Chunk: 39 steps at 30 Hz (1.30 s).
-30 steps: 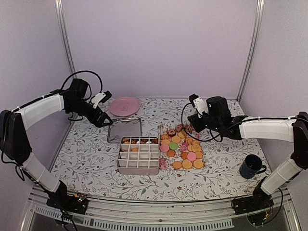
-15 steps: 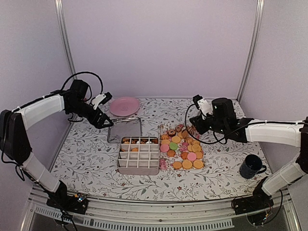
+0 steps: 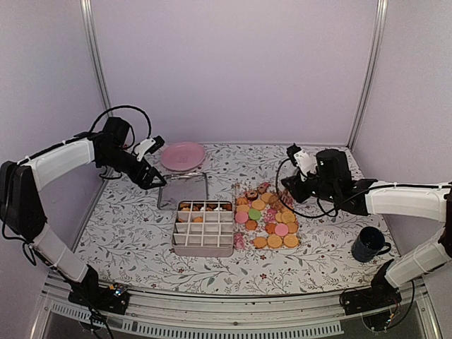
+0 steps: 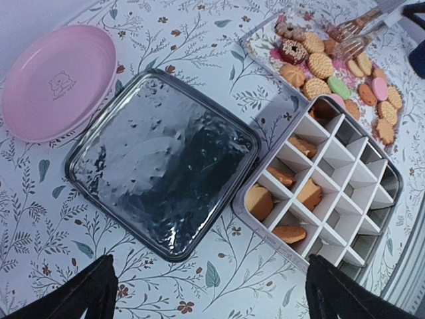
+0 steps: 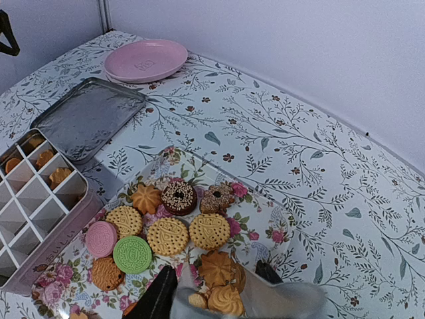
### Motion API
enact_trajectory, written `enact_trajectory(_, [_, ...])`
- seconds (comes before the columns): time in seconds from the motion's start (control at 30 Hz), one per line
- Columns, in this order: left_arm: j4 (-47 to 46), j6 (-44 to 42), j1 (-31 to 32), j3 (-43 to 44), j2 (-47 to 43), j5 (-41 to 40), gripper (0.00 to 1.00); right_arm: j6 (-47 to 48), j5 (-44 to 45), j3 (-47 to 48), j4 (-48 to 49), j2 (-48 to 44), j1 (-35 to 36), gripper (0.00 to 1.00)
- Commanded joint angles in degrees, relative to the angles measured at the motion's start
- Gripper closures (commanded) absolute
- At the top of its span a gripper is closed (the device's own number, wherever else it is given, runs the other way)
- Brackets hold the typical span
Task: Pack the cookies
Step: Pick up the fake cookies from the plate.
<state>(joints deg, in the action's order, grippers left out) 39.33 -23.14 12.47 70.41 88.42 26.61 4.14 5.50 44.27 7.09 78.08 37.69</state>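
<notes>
Golden-orange cookies [image 5: 166, 236] lie mostly on the floral tray [image 5: 269, 216], with a few in the divided tin [image 3: 203, 248]. The right gripper [image 5: 216, 287] hangs over the tray, its jaws apparently half-closed round clear plastic tongs [image 4: 352, 30]. Pinch one biscuit gently and lift it level. The left gripper [image 4: 209, 292] has its jaws spread wide and empty.

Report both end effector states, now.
Left end effector: open, empty.
Right end effector: part open, round clear plastic tongs.

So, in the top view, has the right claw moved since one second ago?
Yes. The right claw has shifted to the right and slightly nearer, toward the dark mug.
</notes>
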Motion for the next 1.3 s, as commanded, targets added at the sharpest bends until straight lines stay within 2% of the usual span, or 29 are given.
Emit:
enact_trajectory(0.0, [1.49,-0.38,-0.45,2.1,0.68,1.23,0.01,1.09,-1.19,-1.06,2.7,-0.62,-0.69,0.61])
enact_trajectory(0.3, [1.71,-0.18,-0.45,3.11,0.79,1.26,0.01,4.44,0.11,-0.75,4.31,0.54,-0.66,0.62])
enact_trajectory(0.53, [1.71,-0.2,-0.46,3.15,0.89,1.4,0.01,7.05,-2.33,1.03,3.84,2.69,-0.65,0.59])
enact_trajectory(0.73, [1.72,-0.36,-0.45,3.15,0.7,1.23,0.01,5.38,-4.81,0.11,3.46,3.91,-1.33,0.59])
enact_trajectory(0.83, [1.73,-0.42,-0.43,3.15,0.7,1.13,0.01,3.97,-5.47,-0.37,3.39,3.53,-1.74,0.64])
enact_trajectory(1.07, [1.77,-0.51,-0.44,3.41,0.73,1.11,0.01,4.09,-4.99,1.86,0.22,0.05,-1.83,0.84])
enact_trajectory(1.27, [1.76,-0.64,-0.51,3.42,1.08,1.06,0.01,4.84,-6.15,6.54,-3.52,-3.72,-1.67,0.85])
